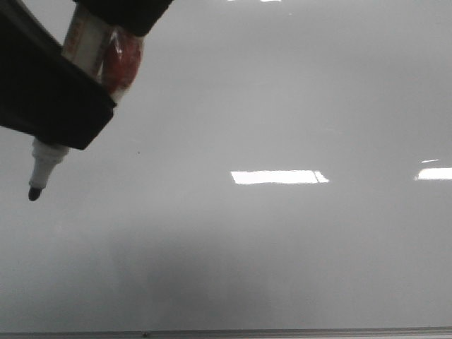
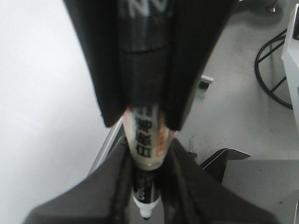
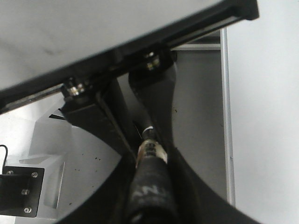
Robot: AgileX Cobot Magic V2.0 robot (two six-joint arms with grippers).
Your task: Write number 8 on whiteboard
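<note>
Progress: nothing is written yet, as far as I can see. The large glossy grey-white whiteboard [image 1: 282,106] shows only bright rectangular light reflections and one tiny dark speck [image 1: 138,151]. No stroke of the figure eight is visible in any view, so the whole figure is left to draw.

Whiteboard: it fills the front view, with its thin metal edge [image 1: 282,330] running along the bottom.

Left claw: the black left claw [image 1: 63,99] sits in the upper left of the front view, pinching a white-barrelled marker with a red-and-white label and a dark tip [image 1: 44,166]. The uncapped tip [image 1: 34,192] points down and slightly left, over the board's left side.

Contact: I cannot tell whether the tip touches the board. No ink shows under it.

Step in hand: my guess is the pen is being handed from the left claw to the right one.

Left wrist view: it shows what the front view hides. Both fingers of the left claw [image 2: 147,182] are pressed onto the marker [image 2: 145,140], a dark printed strap [image 2: 145,56] lies over the barrel, and the board [image 2: 42,116] is off to one side.

Right claw: it is absent from the front view. Its own wrist view shows the right claw [image 3: 150,140] with its dark fingers drawn close around something small and pale, which I take to be the pen, now gripped by this claw too.

Front view alone: only this one shows the blank writing area.
</note>
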